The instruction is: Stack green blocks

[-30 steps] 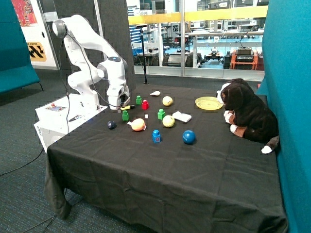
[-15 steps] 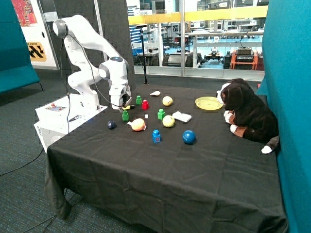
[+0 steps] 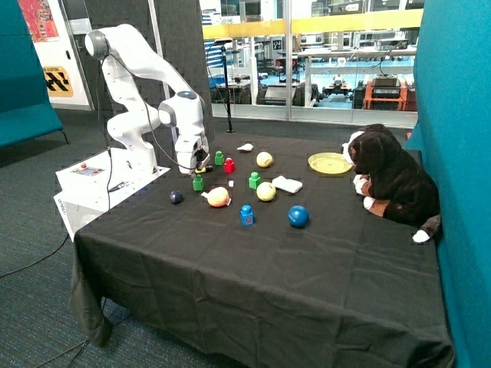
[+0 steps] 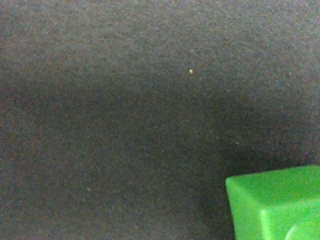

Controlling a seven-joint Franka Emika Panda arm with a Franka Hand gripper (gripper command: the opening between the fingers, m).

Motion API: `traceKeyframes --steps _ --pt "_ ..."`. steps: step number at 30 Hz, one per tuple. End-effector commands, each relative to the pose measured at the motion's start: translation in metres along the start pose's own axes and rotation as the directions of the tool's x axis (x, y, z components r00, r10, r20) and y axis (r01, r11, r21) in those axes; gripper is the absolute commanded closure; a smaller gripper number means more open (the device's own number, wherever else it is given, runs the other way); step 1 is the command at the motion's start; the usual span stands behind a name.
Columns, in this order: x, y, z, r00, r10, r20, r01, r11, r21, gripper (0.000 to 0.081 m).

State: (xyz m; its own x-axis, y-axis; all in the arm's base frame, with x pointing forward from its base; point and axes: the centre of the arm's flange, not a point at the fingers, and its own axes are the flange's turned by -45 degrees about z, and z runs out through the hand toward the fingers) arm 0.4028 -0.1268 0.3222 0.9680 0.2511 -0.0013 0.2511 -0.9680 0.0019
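Three green blocks stand apart on the black cloth: one [image 3: 198,182] near the robot's side of the table, one [image 3: 219,158] further back beside the red block [image 3: 229,165], and one [image 3: 254,180] by the yellow-green ball. My gripper [image 3: 195,166] hangs low just above and behind the nearest green block. In the wrist view a corner of a green block [image 4: 276,205] shows close up against the cloth. Nothing is stacked.
A blue block [image 3: 246,215], a blue ball [image 3: 298,216], a peach ball [image 3: 219,197], a dark ball [image 3: 176,197] and two yellow balls [image 3: 265,192] [image 3: 264,159] lie around. A yellow plate [image 3: 330,162] and a plush dog [image 3: 391,180] sit at the far side.
The arm has shifted the gripper a little toward the nearest green block. The objects on the cloth have not moved.
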Motion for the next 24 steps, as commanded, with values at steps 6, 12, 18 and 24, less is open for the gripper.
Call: traceKeyframes --steps 6,12,18,24 --pt "0.003 0.001 0.004 1.0 0.014 -0.0013 -0.014 1.0 0.0019 0.0383" --pt "0.001 0.004 0.005 1.0 0.019 -0.0012 -0.019 1.0 0.0019 0.0385" --pt "-0.001 0.006 0.006 1.0 0.026 -0.0012 -0.026 1.0 0.0019 0.0384" --pt "0.004 0.01 0.007 0.999 0.036 -0.0012 -0.036 0.999 0.0019 0.0388"
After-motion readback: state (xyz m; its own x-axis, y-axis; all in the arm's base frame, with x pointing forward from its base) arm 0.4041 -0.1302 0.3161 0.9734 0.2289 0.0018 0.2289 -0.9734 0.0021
